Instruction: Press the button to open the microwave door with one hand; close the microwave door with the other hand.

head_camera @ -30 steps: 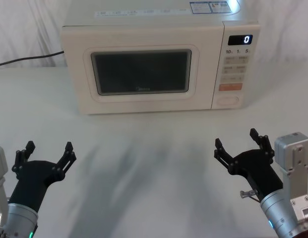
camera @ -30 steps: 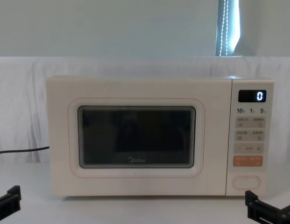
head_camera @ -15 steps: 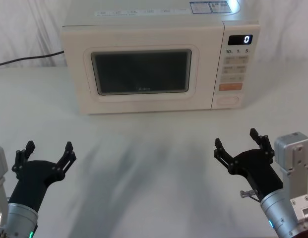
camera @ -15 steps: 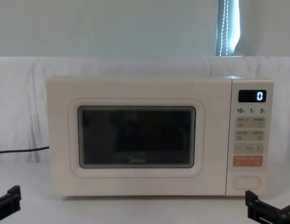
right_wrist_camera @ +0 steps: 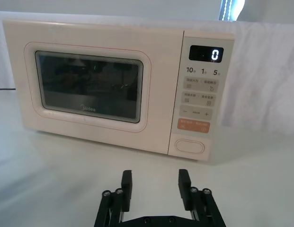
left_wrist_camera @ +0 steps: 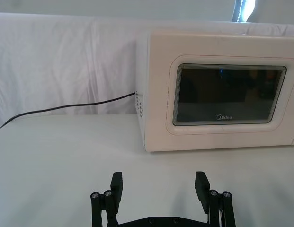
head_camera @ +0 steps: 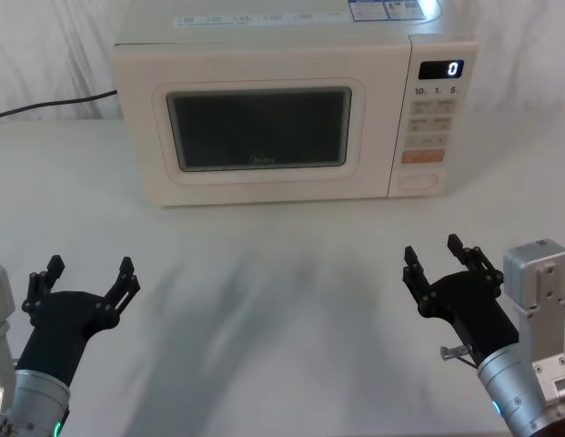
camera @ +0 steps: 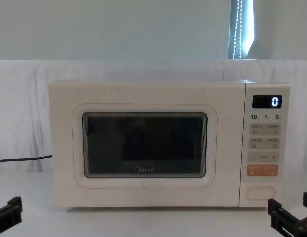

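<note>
While the door (head_camera: 253, 127) sits shut at 12 o'clock, button (head_camera: 418, 181) at its 3, we hold our left gripper (head_camera: 85, 279) wide at 7 and right gripper (head_camera: 438, 264) narrower at 5.

Since a second ago the right gripper (head_camera: 439, 258) has narrowed its still-parted fingers and turned slightly, shifting a little to the right over the tabletop (head_camera: 291, 300), and in the chest view its fingertips (camera: 274, 206) now sit farther right.
</note>
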Motion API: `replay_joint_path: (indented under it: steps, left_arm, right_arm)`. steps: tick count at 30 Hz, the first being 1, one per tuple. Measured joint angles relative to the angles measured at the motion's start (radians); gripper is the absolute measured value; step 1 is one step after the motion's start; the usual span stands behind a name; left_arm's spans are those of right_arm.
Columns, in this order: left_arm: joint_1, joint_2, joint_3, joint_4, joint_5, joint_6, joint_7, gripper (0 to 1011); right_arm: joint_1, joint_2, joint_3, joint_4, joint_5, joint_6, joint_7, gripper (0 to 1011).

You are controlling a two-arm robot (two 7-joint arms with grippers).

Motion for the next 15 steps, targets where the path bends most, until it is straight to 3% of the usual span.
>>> replay_joint_path:
  steps: [15]
  left_arm:
    - [0.000, 0.000, 0.000, 0.000, 0.000, 0.000, 0.000, 1001]
  right_arm:
    - [0.000, 0.000, 0.000, 0.000, 0.000, 0.000, 0.000, 205]
